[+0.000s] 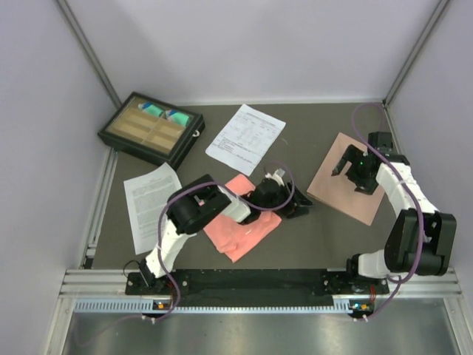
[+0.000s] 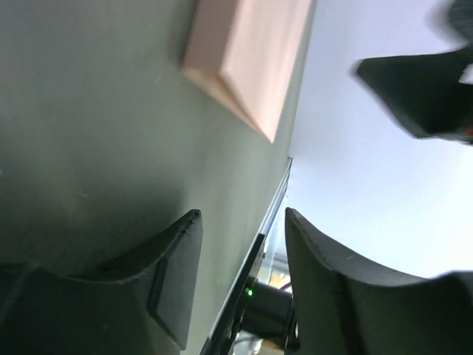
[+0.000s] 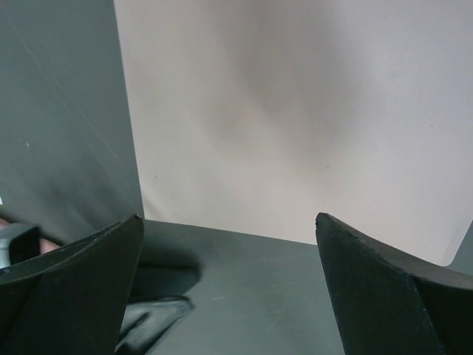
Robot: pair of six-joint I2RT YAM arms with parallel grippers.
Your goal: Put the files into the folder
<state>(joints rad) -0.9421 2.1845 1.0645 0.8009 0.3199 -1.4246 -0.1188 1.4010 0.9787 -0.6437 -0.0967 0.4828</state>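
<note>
Right gripper is hanging spread wide over the folder, grasping nothing. Left gripper is likewise released and empty, sitting low over the tabletop just beside the cloth. I'm reading the files as untouched. The table sheet is lying flat at the back centre and the text sheet flat near the left edge, both well apart from the folder on the right.

My worry is the pickup. I'm judging that thin paper lying flush on the tabletop is offering the fingers no edge to pinch, so a sheet may slide or crumple. The folder is looking closed from above, so unless one gripper is holding it open, a sheet will land on it, not in it. The cloth is lying between the text sheet and the folder, and a dragged sheet could catch on it. With both grippers working near each other, the arms could also clash.

Only the top view is showing me the sheets and the tray. The left wrist view is giving me the folder edge-on, showing its thickness. The right wrist view is showing the folder face beyond its fingers, and where its edge is meeting the tabletop.
</note>
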